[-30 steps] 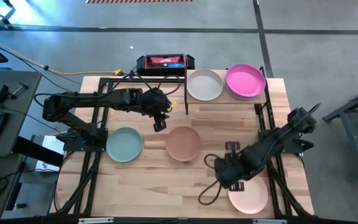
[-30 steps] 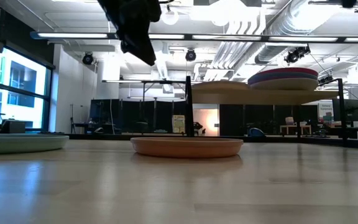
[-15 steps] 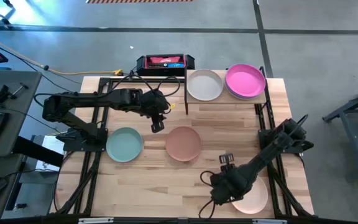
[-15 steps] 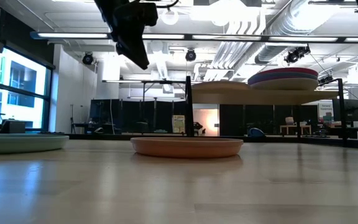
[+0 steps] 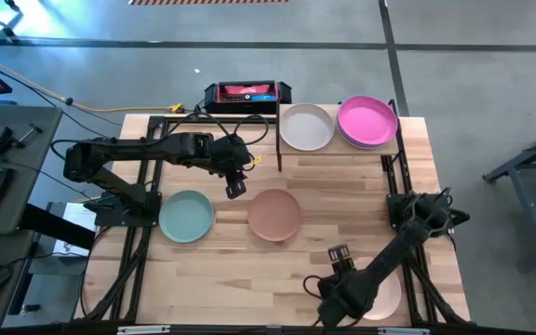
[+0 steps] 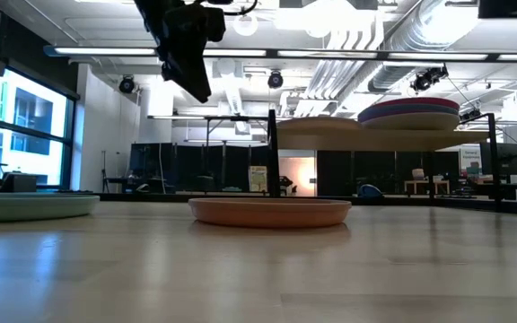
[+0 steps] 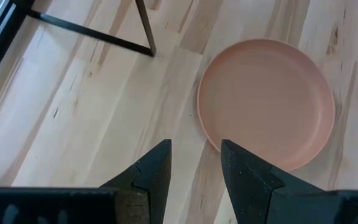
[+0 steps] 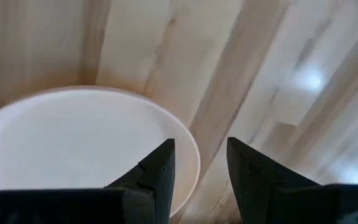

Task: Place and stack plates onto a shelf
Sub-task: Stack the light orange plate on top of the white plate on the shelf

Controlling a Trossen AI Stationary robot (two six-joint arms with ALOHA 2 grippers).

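Note:
A pale peach plate (image 5: 387, 296) (image 8: 73, 143) lies flat on the table near its front right corner. My right gripper (image 5: 335, 305) (image 8: 199, 163) hangs open above the plate's left rim, fingers pointing down, touching nothing. A terracotta plate (image 5: 274, 214) (image 7: 266, 102) (image 6: 270, 212) lies at the table's middle. My left gripper (image 5: 235, 186) (image 7: 194, 155) (image 6: 187, 54) hovers open above the table, just left of and beyond it. A mint plate (image 5: 186, 216) lies at the left. On the shelf (image 6: 330, 136) at the back rest a cream plate (image 5: 306, 127) and a pink-topped stack (image 5: 368, 121).
A red and black device (image 5: 247, 93) sits behind the table's far edge. Black frame rails (image 5: 142, 233) run along the table's left and right sides. Bare wood shows between the terracotta plate and the near edge (image 5: 249, 288).
My right gripper has come down and toward the table's near edge, rolling as it went, and now hangs over the peach plate's left rim. My left gripper has barely moved. No plate has moved.

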